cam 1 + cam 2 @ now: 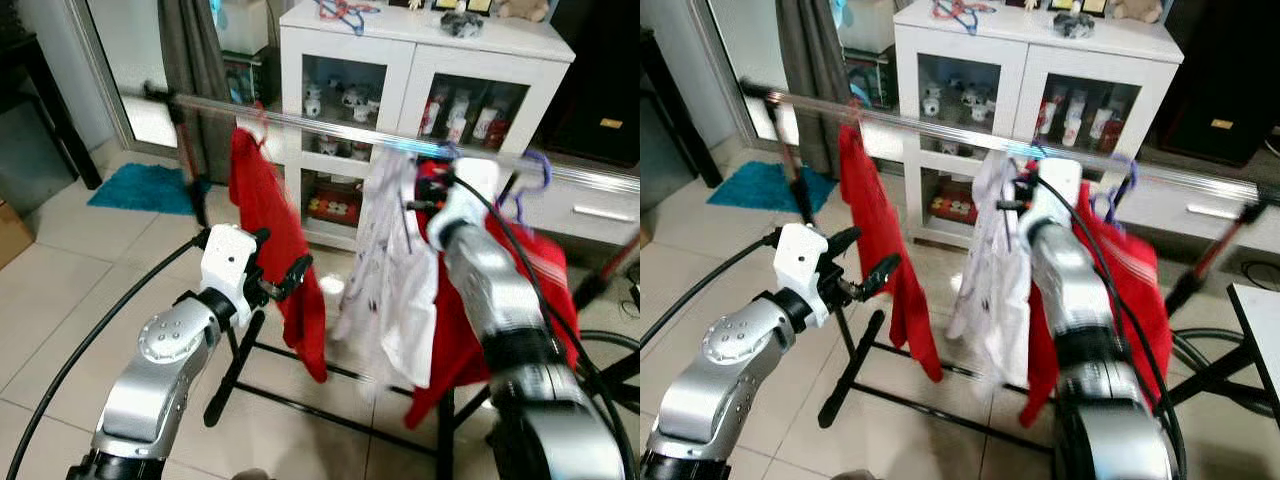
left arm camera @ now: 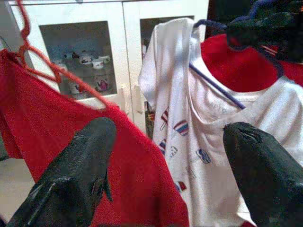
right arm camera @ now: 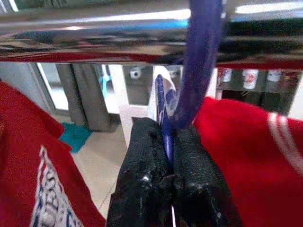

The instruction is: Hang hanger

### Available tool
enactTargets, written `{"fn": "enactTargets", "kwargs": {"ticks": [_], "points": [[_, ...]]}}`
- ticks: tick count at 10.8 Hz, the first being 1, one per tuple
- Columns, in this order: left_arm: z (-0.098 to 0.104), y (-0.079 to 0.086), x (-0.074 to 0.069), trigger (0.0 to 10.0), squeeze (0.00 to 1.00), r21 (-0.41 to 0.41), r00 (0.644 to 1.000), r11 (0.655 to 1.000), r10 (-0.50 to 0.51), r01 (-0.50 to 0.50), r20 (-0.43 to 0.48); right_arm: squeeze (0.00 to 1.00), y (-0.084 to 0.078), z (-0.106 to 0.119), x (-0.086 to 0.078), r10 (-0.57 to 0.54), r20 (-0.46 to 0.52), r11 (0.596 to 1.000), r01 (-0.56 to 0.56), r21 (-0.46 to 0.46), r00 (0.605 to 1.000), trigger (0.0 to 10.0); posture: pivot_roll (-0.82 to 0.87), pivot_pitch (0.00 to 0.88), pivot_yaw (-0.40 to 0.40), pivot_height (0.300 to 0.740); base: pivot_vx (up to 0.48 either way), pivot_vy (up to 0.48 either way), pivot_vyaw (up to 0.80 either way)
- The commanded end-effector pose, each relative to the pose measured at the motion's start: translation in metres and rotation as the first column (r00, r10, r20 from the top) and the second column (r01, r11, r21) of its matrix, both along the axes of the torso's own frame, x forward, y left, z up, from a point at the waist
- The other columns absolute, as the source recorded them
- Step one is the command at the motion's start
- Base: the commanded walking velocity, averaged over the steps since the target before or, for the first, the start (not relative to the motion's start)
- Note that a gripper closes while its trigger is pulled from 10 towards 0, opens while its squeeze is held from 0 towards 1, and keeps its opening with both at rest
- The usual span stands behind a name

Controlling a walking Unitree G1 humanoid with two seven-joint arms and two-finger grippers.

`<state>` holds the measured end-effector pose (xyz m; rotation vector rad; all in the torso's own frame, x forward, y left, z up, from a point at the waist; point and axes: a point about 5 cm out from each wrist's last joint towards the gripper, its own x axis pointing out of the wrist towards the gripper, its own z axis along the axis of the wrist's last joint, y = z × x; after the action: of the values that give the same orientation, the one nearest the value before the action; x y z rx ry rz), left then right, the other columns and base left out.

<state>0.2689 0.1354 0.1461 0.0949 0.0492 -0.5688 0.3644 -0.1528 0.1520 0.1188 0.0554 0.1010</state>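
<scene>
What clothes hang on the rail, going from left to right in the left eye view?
Red shirt → white shirt, whose blue hanger the right pincer is pinching at the rail → another red shirt.

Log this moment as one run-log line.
right gripper shut on blue hanger | hook over rail | white shirt hanging | left gripper open, idle
</scene>
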Motion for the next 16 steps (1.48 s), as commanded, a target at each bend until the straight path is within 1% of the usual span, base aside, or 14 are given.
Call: {"fn": "enactTargets", "kwargs": {"ticks": [1, 2, 3, 5, 6, 7, 8, 9, 11, 12, 13, 14, 15, 16], "points": [[0.005, -0.003, 0.000, 10.0, 0.00, 0.005, 1.000, 1.000, -0.020, 0.020, 0.013, 0.00, -0.002, 0.014, -0.003, -0.008, 0.084, 1.000, 0.005, 0.026, 0.996, 10.0, 0.13, 0.000, -0.013, 0.740, 0.000, 0.000, 0.00], [0.006, -0.004, 0.000, 10.0, 0.00, 0.004, 1.000, 1.000, -0.027, 0.027, 0.014, 0.00, -0.001, 0.020, -0.005, -0.001, 0.122, 0.999, -0.003, 0.032, 0.993, 10.0, 0.13, 0.000, -0.008, 0.740, 0.000, 0.000, 0.00], [0.006, -0.006, 0.000, 10.0, 0.00, 0.003, 0.999, 0.999, -0.036, 0.036, 0.015, 0.00, 0.002, 0.023, -0.003, 0.012, 0.127, 1.000, -0.014, 0.016, 0.992, 10.0, 0.13, 0.000, -0.008, 0.740, 0.000, 0.000, 0.00], [0.010, -0.013, 0.000, 10.0, 0.00, -0.011, 0.994, 0.995, -0.102, 0.102, 0.036, 0.00, 0.005, 0.024, 0.011, -0.002, 0.061, 0.999, 0.004, -0.040, 0.998, 10.0, 0.13, 0.000, -0.004, 0.740, 0.000, 0.000, 0.00], [0.013, -0.016, -0.001, 10.0, 0.00, -0.008, 0.989, 0.990, -0.141, 0.142, 0.048, 0.00, 0.005, 0.022, 0.019, -0.021, 0.005, 0.999, 0.022, -0.047, 1.000, 10.0, 0.13, 0.000, -0.010, 0.740, 0.000, 0.000, 0.00], [0.015, -0.017, -0.002, 10.0, 0.00, 0.004, 0.983, 0.985, -0.173, 0.173, 0.062, 0.00, 0.005, 0.019, 0.024, -0.024, -0.035, 0.999, 0.023, -0.034, 0.999, 10.0, 0.14, 0.000, -0.013, 0.740, 0.000, 0.000, 0.00], [0.018, -0.017, -0.002, 10.0, 0.00, 0.015, 0.980, 0.984, -0.180, 0.179, 0.080, 0.00, 0.006, 0.018, 0.027, -0.019, -0.053, 0.999, 0.017, -0.030, 0.998, 10.0, 0.14, 0.000, -0.014, 0.740, 0.000, 0.000, 0.00], [0.022, -0.016, -0.001, 10.0, 0.00, 0.007, 0.980, 0.985, -0.174, 0.174, 0.099, 0.00, 0.006, 0.017, 0.029, -0.015, -0.071, 0.999, 0.013, -0.033, 0.997, 10.0, 0.14, 0.000, -0.014, 0.740, 0.000, 0.000, 0.00], [0.023, -0.018, -0.003, 10.0, 0.00, -0.007, 0.975, 0.980, -0.196, 0.198, 0.106, 0.00, 0.006, 0.013, 0.030, -0.001, -0.106, 0.999, -0.004, -0.055, 0.994, 10.0, 0.14, 0.000, -0.015, 0.740, 0.000, 0.000, 0.00], [0.022, -0.021, -0.007, 10.0, 0.00, -0.026, 0.965, 0.969, -0.242, 0.245, 0.099, 0.00, 0.006, 0.005, 0.028, 0.012, -0.140, 0.998, -0.021, -0.059, 0.990, 10.0, 0.14, 0.000, -0.014, 0.740, 0.000, 0.000, 0.00], [0.020, -0.023, -0.011, 10.0, 0.00, -0.030, 0.956, 0.958, -0.282, 0.285, 0.075, 0.00, 0.004, 0.001, 0.025, 0.015, -0.148, 0.999, -0.019, -0.028, 0.989, 10.0, 0.13, 0.000, -0.009, 0.740, 0.000, 0.000, 0.00], [0.017, -0.024, -0.013, 10.0, 0.00, -0.033, 0.953, 0.953, -0.299, 0.300, 0.045, 0.56, 0.002, 0.000, 0.023, 0.022, -0.142, 0.999, -0.025, -0.020, 0.990, 10.0, 0.13, 0.000, -0.006, 0.740, 0.000, 0.000, 0.00], [0.016, -0.024, -0.013, 10.0, 0.00, -0.031, 0.953, 0.953, -0.301, 0.302, 0.039, 0.87, 0.002, 0.000, 0.022, 0.024, -0.136, 0.999, -0.027, -0.019, 0.990, 10.0, 0.13, 0.000, -0.006, 0.740, 0.000, 0.000, 0.00], [0.015, -0.022, -0.013, 10.0, 0.00, -0.029, 0.955, 0.955, -0.295, 0.296, 0.034, 1.00, 0.001, 0.004, 0.020, 0.041, -0.116, 0.999, -0.043, -0.012, 0.992, 10.0, 0.13, 0.000, -0.003, 0.740, 0.000, 0.000, 0.00]]}}
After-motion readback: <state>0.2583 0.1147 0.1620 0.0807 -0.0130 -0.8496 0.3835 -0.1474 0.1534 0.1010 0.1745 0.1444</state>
